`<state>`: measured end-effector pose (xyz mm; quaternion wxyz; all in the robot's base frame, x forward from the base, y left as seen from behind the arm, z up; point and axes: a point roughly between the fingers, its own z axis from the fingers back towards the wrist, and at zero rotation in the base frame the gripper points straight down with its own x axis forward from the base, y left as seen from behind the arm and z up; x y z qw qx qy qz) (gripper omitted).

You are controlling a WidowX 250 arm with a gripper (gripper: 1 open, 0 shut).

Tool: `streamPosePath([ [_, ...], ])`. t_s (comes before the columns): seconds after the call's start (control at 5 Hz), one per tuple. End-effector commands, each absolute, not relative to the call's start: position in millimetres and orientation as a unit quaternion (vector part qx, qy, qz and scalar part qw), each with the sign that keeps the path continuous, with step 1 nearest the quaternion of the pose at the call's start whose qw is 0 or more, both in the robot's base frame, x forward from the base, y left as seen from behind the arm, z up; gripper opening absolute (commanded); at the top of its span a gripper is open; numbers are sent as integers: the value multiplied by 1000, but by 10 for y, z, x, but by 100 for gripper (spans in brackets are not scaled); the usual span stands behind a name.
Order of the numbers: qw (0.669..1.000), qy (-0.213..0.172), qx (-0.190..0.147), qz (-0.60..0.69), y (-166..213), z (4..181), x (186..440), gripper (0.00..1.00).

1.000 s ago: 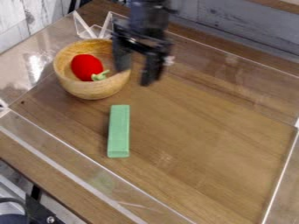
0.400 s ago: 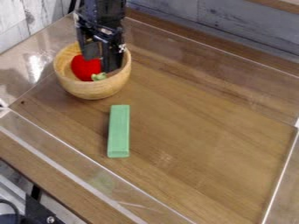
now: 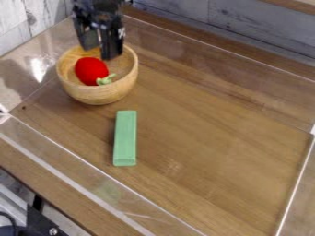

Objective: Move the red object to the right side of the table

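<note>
Brown wood-grain table (image 3: 209, 120) walled in clear acrylic. Small red toy fruit (image 3: 88, 70) lying in round wooden bowl (image 3: 118, 88), far left. Black gripper (image 3: 99, 39) above bowl's back rim, jaws wide, empty. Retreat step, seemingly.

Gripper (image 3: 99, 41) hangs open above the wooden bowl (image 3: 74, 89); red object (image 3: 90, 70) sits inside, green block (image 3: 125, 137) on the bench (image 3: 222, 120).

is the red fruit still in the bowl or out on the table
In the bowl. The red object lies inside the wooden bowl, with the open gripper above it.
</note>
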<state>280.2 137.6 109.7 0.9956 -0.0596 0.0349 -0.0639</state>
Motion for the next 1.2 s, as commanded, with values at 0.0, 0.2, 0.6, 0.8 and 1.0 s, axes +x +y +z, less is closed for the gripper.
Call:
streamPosePath([
  [0.0, 996, 10, -48, -77, 1518, 1231, 2878, 100],
  [0.2, 994, 12, -51, -95, 1581, 1203, 2893, 100],
  [0.6, 986, 16, -56, -155, 1821, 1027, 2921, 0],
  [0.8, 986, 15, -60, -158, 1905, 1088, 2878, 100],
  [1.0, 985, 15, -62, -163, 1979, 1125, 2842, 100],
])
